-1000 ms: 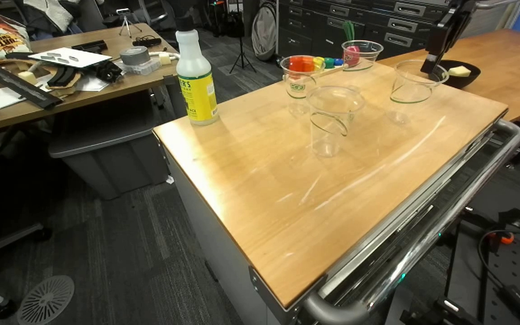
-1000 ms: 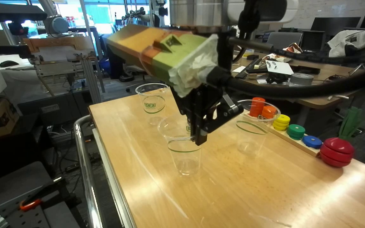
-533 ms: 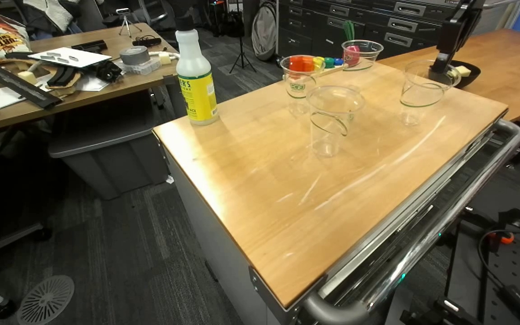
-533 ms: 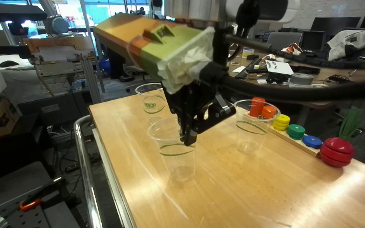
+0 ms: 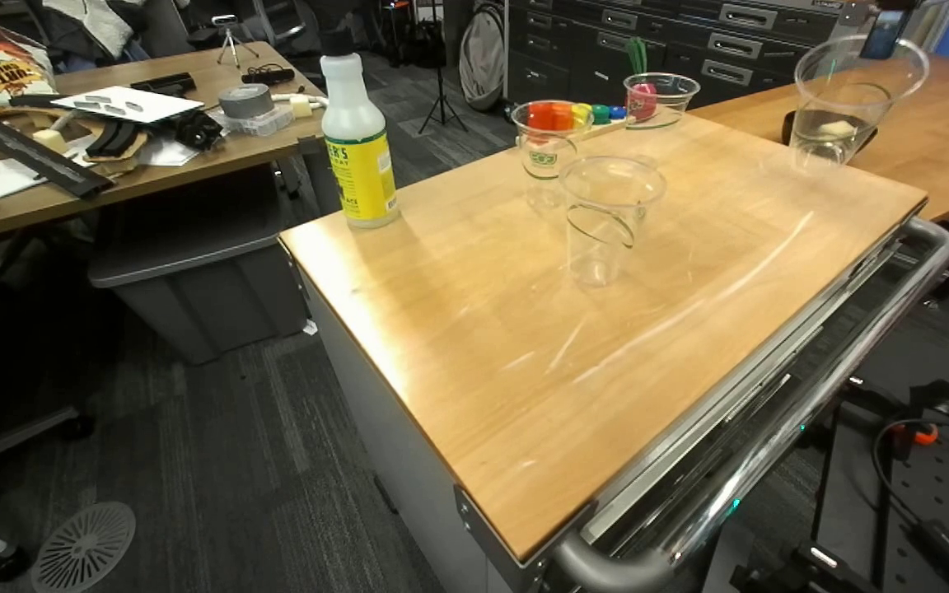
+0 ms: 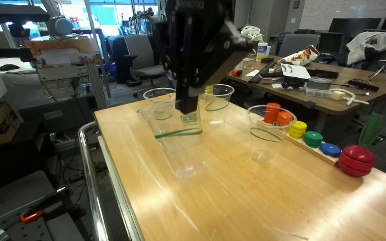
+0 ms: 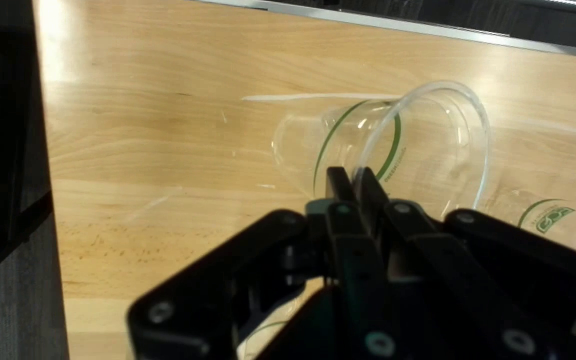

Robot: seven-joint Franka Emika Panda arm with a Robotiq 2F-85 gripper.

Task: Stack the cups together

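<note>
Black pincer (image 7: 351, 176), closed at the tips: its fingers (image 7: 339, 184) nip a single wall of the held cup (image 7: 418, 135) right at the rim. The cup leans rather than hanging straight, and in both exterior views its base seems to be off the cart (image 5: 483, 346), though clear plastic makes the gap hard to read.

The step looks like carrying this cup to a partner. Level it first; a slanted base would likely catch a rim instead of sliding in. Squeeze only enough to stop it swinging, since thin plastic should flex under a hard pinch.

Beyond it stand three more cups, upright and apart, none nested yet. In the wrist view the handle-side cup (image 7: 557, 221) shows just beside the held one, a fair first target, but which is meant I cannot tell. Centre over its mouth, come down straight and slowly, and release before the outer finger wedges between the two walls.

The others are the bottle-side cup (image 5: 553, 156), well apart from the bottle (image 5: 362, 165) itself, and the ring-side cup (image 6: 266, 134), near the toy rings (image 6: 313, 138). Keep clear of both: either could topple at a touch.
</note>
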